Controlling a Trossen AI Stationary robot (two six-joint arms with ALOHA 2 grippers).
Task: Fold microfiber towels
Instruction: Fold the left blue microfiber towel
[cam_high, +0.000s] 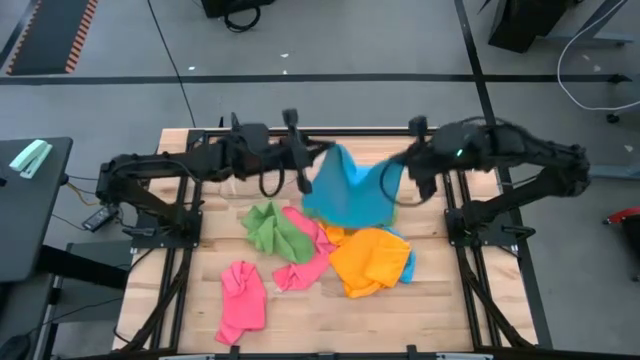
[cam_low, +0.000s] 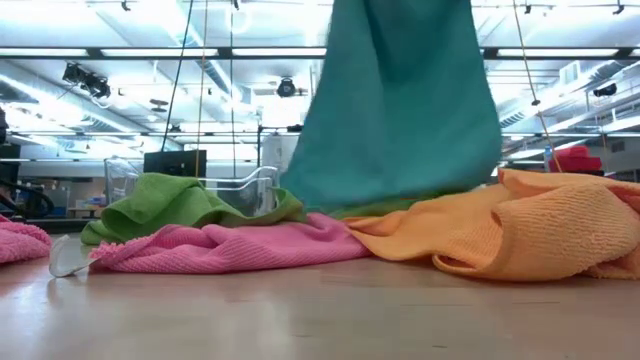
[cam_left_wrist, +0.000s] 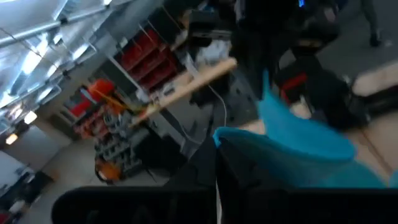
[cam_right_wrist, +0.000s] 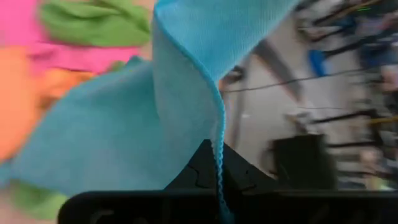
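The sky blue towel (cam_high: 350, 192) hangs in the air above the far middle of the wooden bench (cam_high: 450, 300), stretched between both arms. The left gripper (cam_high: 303, 178) is closed on one upper corner and the right gripper (cam_high: 408, 175) is closed on the opposite upper corner; in the right wrist view the hemmed edge of the cloth (cam_right_wrist: 205, 124) runs straight down into the pinched fingers. From the low view its lower edge (cam_low: 400, 190) just reaches the pile beneath.

It looks light and completely limp: it drapes in a soft curve, sags between the two holds and will take whatever shape it is laid in. The nap seems grippy rather than slippery, so it may cling to the other cloths it brushes. Nothing here is fragile. Corners and the stitched hem are the best places to hold, since a pinch in the middle would only bunch it.

Counted across the views: one blue towel held up, one green towel (cam_high: 272, 228) crumpled left of centre and another mostly hidden under the blue one, one orange towel (cam_high: 370, 260) heaped right of centre, and two pink ones, a pink towel (cam_high: 305, 255) tangled in the pile and a second pink towel (cam_high: 242, 300) lying apart nearer the front left. A strip of blue shows at the orange one's right edge; whether it is another cloth I cannot tell
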